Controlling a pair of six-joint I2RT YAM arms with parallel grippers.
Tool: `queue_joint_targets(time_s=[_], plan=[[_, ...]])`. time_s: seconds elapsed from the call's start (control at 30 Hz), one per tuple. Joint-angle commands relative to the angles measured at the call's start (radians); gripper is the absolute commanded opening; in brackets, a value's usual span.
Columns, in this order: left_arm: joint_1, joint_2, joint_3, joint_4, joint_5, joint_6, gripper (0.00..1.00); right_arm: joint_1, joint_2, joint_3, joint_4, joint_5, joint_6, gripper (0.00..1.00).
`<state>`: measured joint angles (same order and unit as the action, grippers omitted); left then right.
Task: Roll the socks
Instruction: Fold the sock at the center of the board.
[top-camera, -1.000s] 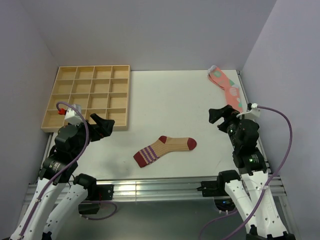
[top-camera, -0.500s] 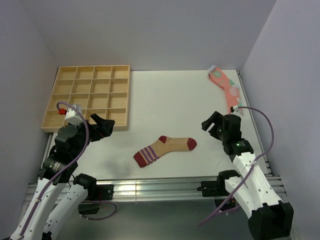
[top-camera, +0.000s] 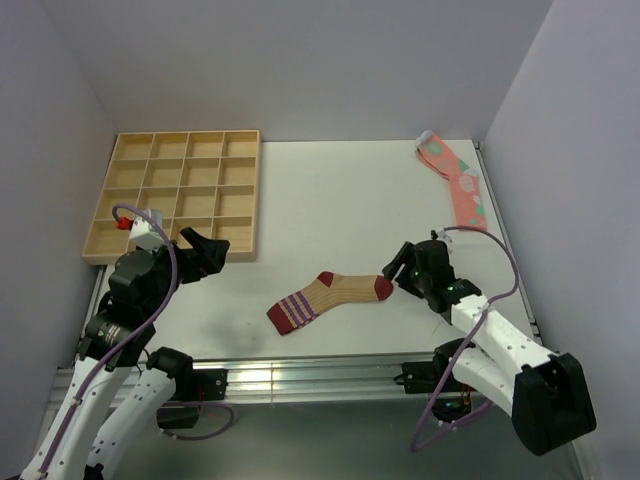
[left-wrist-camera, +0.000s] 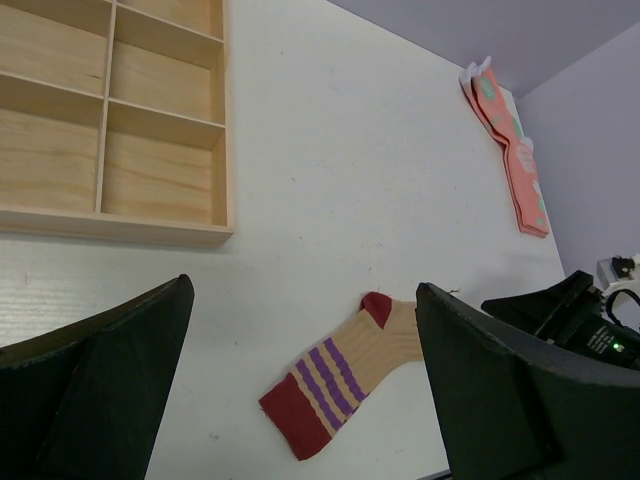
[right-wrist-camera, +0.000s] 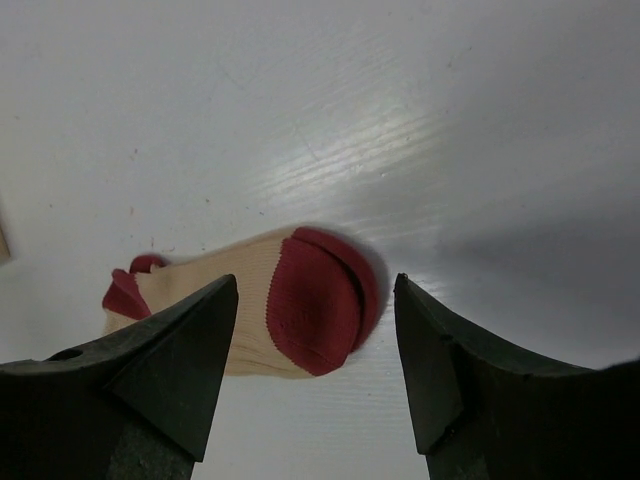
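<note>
Tan sock (top-camera: 330, 298) soft, light, limp; I'd pinch dark red toe (right-wrist-camera: 320, 300), roll toward cuff (top-camera: 292, 312). Right gripper (top-camera: 402, 270) spread over toe; left gripper (top-camera: 208, 250) spread, well apart.

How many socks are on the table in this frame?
2 seen: the tan striped sock lies near front centre; the pink spotted sock lies at the far right corner and looks layered, so another may be hidden.

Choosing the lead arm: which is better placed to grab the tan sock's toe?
Right. The right gripper, open, hangs at the tan sock's red toe; the left gripper sits back by the wooden tray.
</note>
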<state>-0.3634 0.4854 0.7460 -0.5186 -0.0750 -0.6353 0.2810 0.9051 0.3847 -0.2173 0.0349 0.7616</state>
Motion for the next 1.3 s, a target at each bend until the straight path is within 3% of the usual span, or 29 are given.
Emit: queue_joint_targets(time_s=[0.0, 0.3, 0.53, 1.2, 1.27], plan=[[0.004, -0.013, 0.001, 0.043, 0.020, 0.022, 0.99, 0.063, 0.057, -0.009, 0.079, 0.065, 0.054, 0.70], [0.004, 0.007, 0.001, 0.045, 0.030, 0.025, 1.00, 0.084, 0.034, -0.061, 0.090, 0.112, 0.091, 0.67], [0.004, 0.012, 0.001, 0.045, 0.027, 0.023, 0.99, 0.086, 0.048, -0.060, 0.093, 0.111, 0.096, 0.46], [0.004, 0.010, 0.001, 0.046, 0.035, 0.025, 0.99, 0.172, 0.169, -0.043, 0.104, 0.169, 0.162, 0.43], [0.004, 0.010, 0.001, 0.046, 0.035, 0.026, 1.00, 0.179, 0.181, -0.049, 0.108, 0.175, 0.168, 0.38]])
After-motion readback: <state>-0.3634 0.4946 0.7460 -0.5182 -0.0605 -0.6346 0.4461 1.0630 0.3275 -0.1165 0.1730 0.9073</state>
